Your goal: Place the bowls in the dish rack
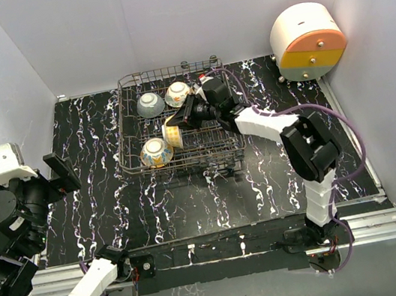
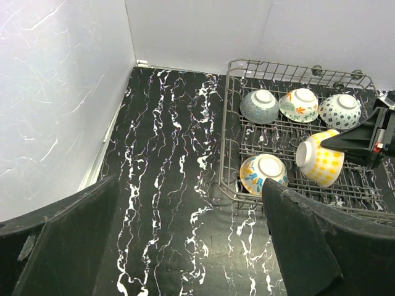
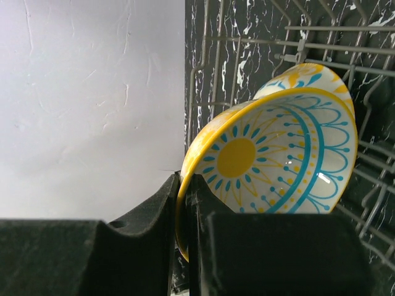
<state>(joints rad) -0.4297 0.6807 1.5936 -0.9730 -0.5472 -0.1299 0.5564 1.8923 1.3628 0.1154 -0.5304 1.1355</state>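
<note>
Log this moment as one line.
right gripper: shut on yellow bowl rim | bowl: on edge inside dish rack | four other bowls: bottoms-up in rack | left gripper: open, away from rack

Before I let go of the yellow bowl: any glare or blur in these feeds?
Right wrist: the yellow sunflower bowl is sharp, with only small glints on its glaze; the right hand clamped on its rim is dark and soft near the lens. Left wrist: the dish rack and bowls are crisp, no glare. Top external: even light, bowls small.
</note>
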